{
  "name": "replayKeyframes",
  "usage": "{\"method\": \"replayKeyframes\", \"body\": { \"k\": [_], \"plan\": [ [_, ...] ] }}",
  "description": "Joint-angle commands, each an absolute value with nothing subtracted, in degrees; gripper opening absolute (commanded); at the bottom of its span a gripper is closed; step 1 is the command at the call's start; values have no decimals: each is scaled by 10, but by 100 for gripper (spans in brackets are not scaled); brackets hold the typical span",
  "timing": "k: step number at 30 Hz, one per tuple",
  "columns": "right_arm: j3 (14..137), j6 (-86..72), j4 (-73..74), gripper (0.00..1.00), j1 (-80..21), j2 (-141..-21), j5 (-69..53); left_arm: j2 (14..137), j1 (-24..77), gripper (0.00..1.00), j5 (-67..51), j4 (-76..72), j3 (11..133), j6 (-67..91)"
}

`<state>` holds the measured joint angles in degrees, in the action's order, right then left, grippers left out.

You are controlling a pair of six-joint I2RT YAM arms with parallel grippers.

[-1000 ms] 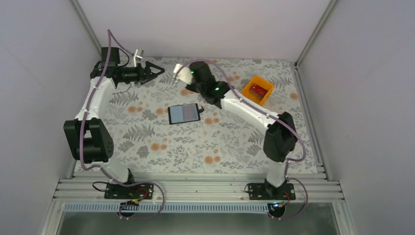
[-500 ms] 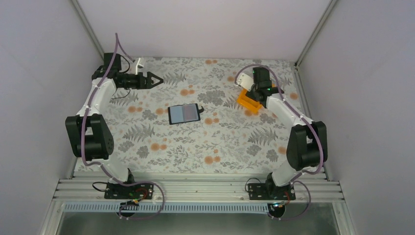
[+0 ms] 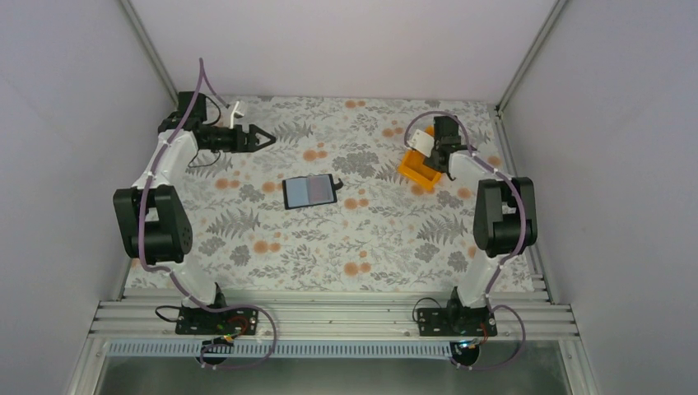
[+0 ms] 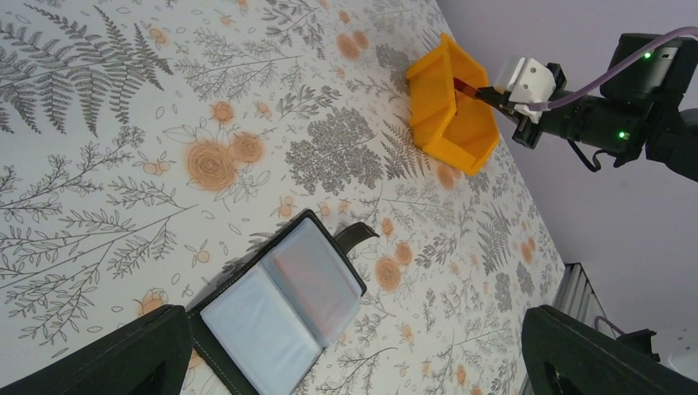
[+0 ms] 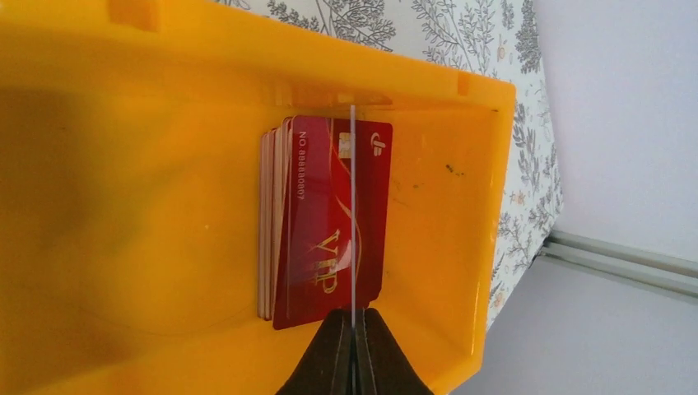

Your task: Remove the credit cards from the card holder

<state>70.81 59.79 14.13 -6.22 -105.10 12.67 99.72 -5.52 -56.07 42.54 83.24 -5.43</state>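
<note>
One black wallet [image 3: 309, 192] lies open on the tabletop [image 3: 329, 255], showing two grey-blue pockets. There is one orange bin [image 5: 165, 49]. Inside it sits one stack of red cards [image 5: 313, 239]. Their edges show several, but not the exact number. One more card [image 5: 351, 164] shows edge-on over the stack. Two robot arms are in view, the left arm [image 3: 152, 230] and the right arm [image 3: 502, 214].

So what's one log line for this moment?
right claw: shut on red credit card, over orange bin | bin: red card stack inside | left claw: open, empty | black card holder: lying open
</note>
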Motion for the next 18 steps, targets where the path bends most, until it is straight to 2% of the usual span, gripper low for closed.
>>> {"method": "replayKeyframes", "body": {
  "k": [1, 15, 18],
  "plan": [
    [731, 615, 97, 4, -59, -1065, 142, 1000, -56, 100, -559, 430, 845, -69],
    [758, 657, 61, 5, -57, -1134, 175, 1008, -56, 100, -555, 443, 862, -73],
    [758, 657, 56, 14, -57, -1138, 182, 1010, -56, 100, -555, 444, 863, -73]
  ]
}}
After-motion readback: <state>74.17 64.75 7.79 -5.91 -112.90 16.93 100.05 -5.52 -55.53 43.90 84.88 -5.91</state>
